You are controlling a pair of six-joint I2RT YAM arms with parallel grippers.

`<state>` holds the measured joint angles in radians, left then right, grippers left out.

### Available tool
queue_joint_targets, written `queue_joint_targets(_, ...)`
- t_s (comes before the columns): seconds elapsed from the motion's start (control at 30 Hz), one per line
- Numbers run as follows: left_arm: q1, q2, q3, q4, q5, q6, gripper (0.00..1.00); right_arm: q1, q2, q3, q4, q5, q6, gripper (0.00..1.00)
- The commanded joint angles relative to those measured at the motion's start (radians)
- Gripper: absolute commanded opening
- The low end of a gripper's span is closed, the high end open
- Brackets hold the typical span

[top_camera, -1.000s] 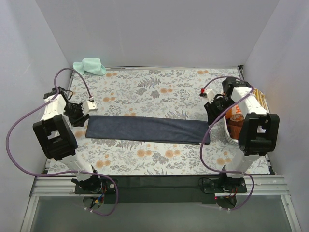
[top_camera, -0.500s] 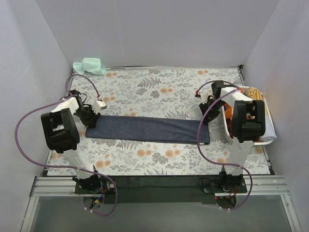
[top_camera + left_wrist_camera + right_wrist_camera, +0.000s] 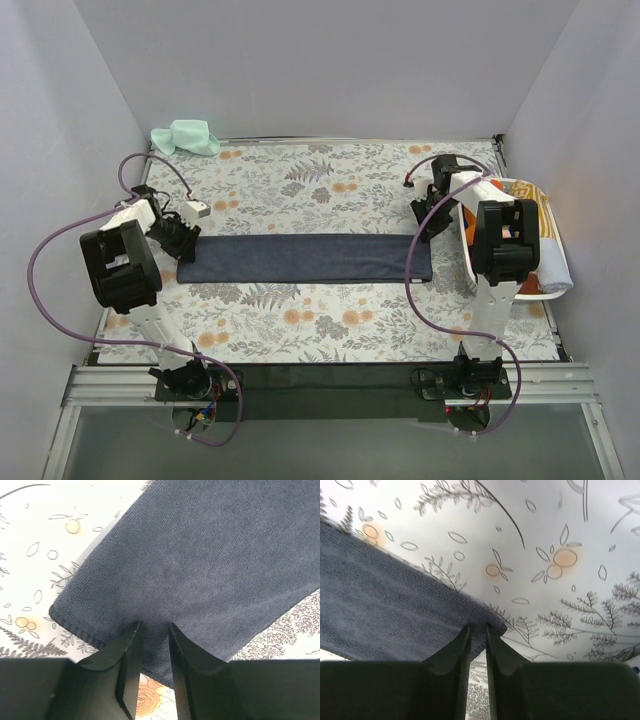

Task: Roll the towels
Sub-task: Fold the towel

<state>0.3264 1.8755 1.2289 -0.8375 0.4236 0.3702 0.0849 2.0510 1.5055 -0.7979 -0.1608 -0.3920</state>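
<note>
Top external view showed a crumpled mint towel [image 3: 186, 137] at the table's far left corner, well apart from the navy towel [image 3: 305, 257], which lay flat as a long strip across the middle of the floral table covering [image 3: 330, 190]. The left gripper [image 3: 184, 246] was part open over its left short edge (cloth sat between the fingers in the left wrist view). The right gripper [image 3: 427, 233] was opening at its far right corner, near the white basket [image 3: 543, 295] at the right edge.

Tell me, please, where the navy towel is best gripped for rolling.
Probably at a short end's hem, coming in from outside that end: the navy towel lies flat as a long strip, so only edges offer a pinch. The left gripper and right gripper are each part open at one end.
</note>
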Motion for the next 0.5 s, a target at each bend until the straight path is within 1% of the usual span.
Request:
queue_joint_targets(0.0, 0.013, 0.031, 0.055, 0.012, 0.029, -0.01, 0.26, 0.016, 0.014, 0.045, 0.052, -0.023, -0.005, 0.22)
queue_joint_targets(0.07, 0.005, 0.002, 0.076, -0.012, 0.081, -0.008, 0.28, 0.018, -0.018, 0.056, 0.025, -0.075, -0.019, 0.24)
queue_joint_targets(0.2, -0.029, -0.071, 0.096, -0.026, 0.107, 0.003, 0.29, 0.018, -0.119, 0.036, -0.024, -0.14, -0.024, 0.28)
queue_joint_targets(0.23, -0.033, -0.082, 0.095, -0.028, 0.112, -0.011, 0.29, 0.018, -0.162, 0.024, -0.027, -0.161, -0.022, 0.29)
queue_joint_targets(0.3, -0.041, -0.092, 0.099, -0.032, 0.122, -0.036, 0.29, 0.026, -0.195, 0.003, -0.046, -0.18, -0.021, 0.29)
queue_joint_targets(0.37, -0.046, -0.093, 0.093, -0.043, 0.139, -0.074, 0.29, 0.041, -0.224, -0.039, -0.057, -0.198, -0.022, 0.27)
queue_joint_targets(0.4, -0.049, -0.098, 0.087, -0.044, 0.167, -0.086, 0.27, 0.049, -0.229, -0.06, -0.063, -0.201, -0.022, 0.23)
queue_joint_targets(0.47, -0.079, -0.105, 0.055, -0.048, 0.19, -0.12, 0.25, 0.076, -0.23, -0.114, -0.066, -0.21, -0.018, 0.19)
